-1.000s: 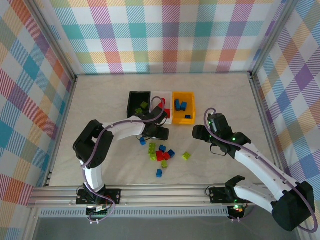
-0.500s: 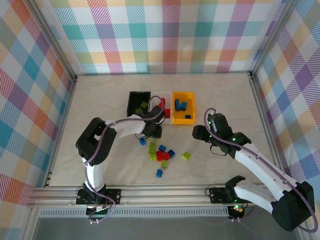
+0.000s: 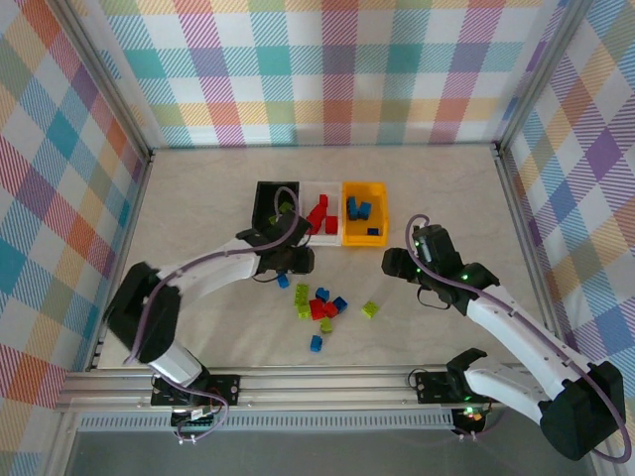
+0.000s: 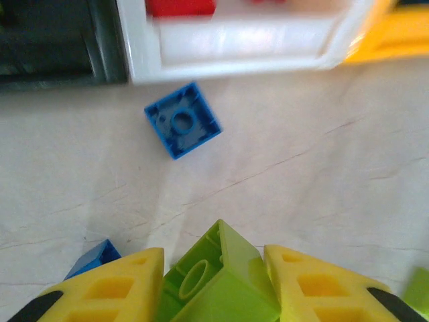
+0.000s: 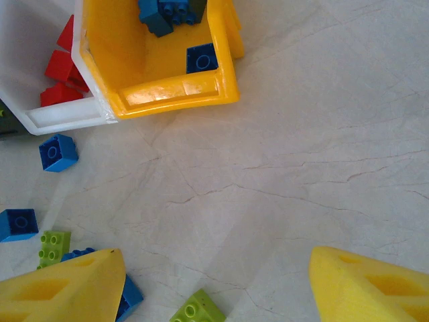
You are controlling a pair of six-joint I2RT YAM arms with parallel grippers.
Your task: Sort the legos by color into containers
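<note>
Left wrist feed has my left gripper [image 4: 213, 260] pinching a lime green brick [image 4: 221, 285] between its yellow fingers [image 4: 114, 285], just short of the bins. A blue brick [image 4: 182, 120] lies flat on the table [image 4: 322, 188] beyond it, near the front wall of the white bin [image 4: 234, 43]. The black bin [image 4: 47, 40] sits to one side of the white bin and the orange-yellow bin [image 4: 395, 30] to the other. From the top camera, the white bin holds red bricks [image 3: 318, 213] and the orange-yellow one holds blue. The loose pile [image 3: 319, 305] of red, blue and green is on the table in front of the bins. Compared with a second ago, those jaws have closed from wide onto the brick, the gripper has slid left from in front of the white bin, and the left elbow has swung out to the left. My right gripper [image 5: 214, 275] stands spread over bare table with nothing between its jaws, unmoved over that second.
</note>
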